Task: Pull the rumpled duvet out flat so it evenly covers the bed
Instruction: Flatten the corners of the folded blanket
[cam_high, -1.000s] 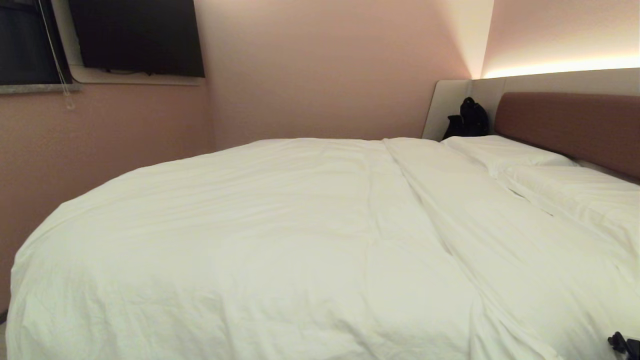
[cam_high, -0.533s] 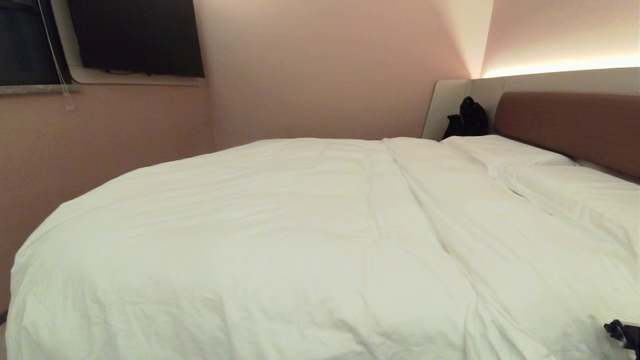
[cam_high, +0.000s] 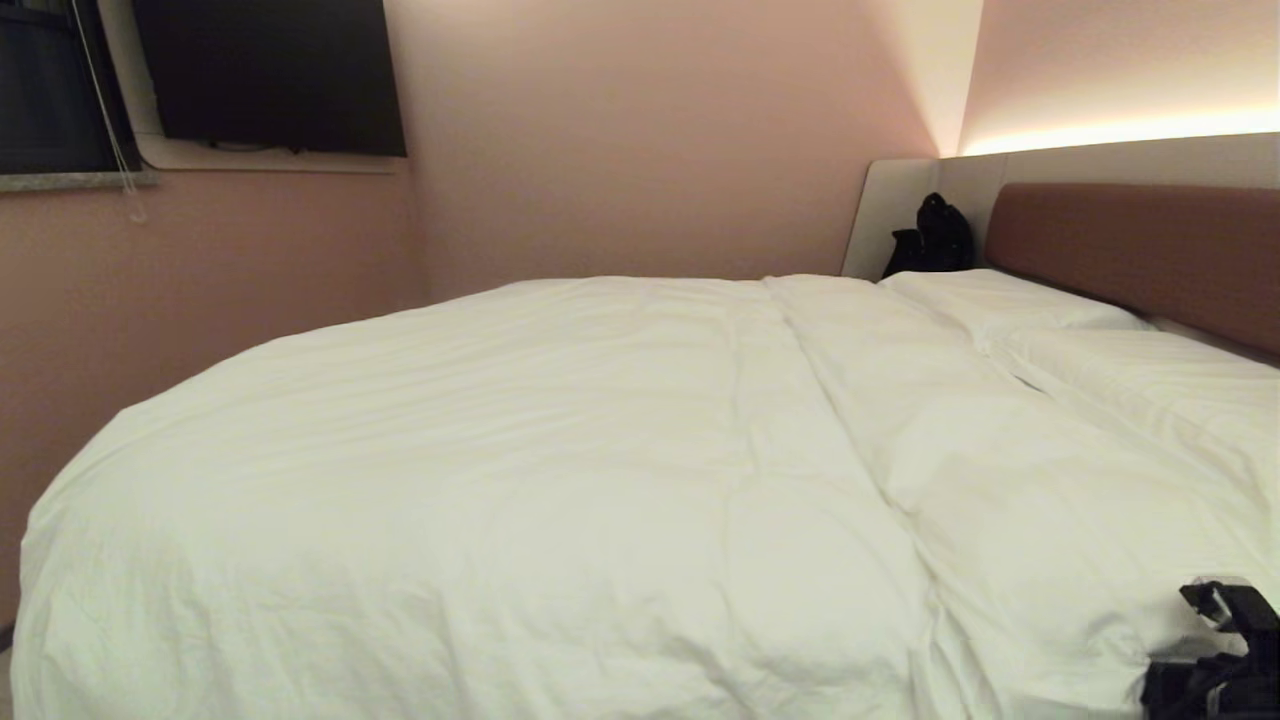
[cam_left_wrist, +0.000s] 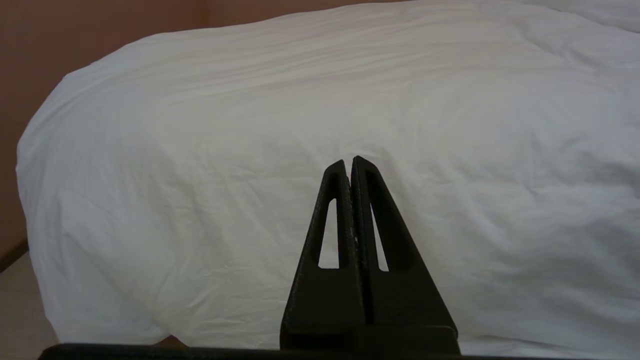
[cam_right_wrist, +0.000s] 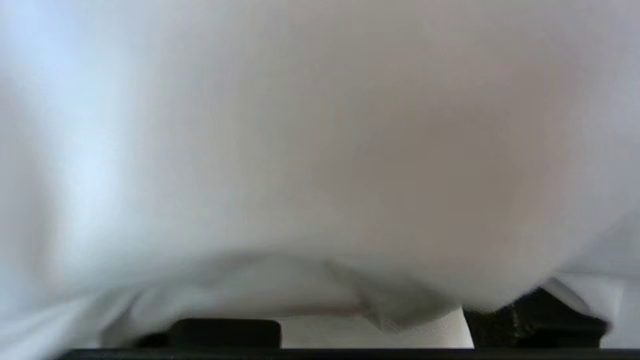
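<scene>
Looks mostly done: duvet (cam_high: 560, 480) spread wide over the bed (cam_high: 1130, 250), reaching the rounded foot corner at about 8 o'clock in the head view and hanging down the near side. Left to smooth: a long fold running from about 12 o'clock down toward 5 o'clock, plus soft wrinkles along the near edge. Two white pillows (cam_high: 1010, 300) lined up at 2 o'clock under the brown headboard, with a dark bag (cam_high: 935, 240) in the corner behind them.

Right gripper (cam_high: 1215, 650) low at 5 o'clock, at the duvet's near edge, pressed close into the cloth (wrist view filled with blurred white fabric). Fingers seemingly parted, with cloth draped over them; cannot tell whether any fold is gripped. Left gripper (cam_left_wrist: 350, 165) parked in front of the duvet's hanging side, fingers clenched together, grasping nothing.
</scene>
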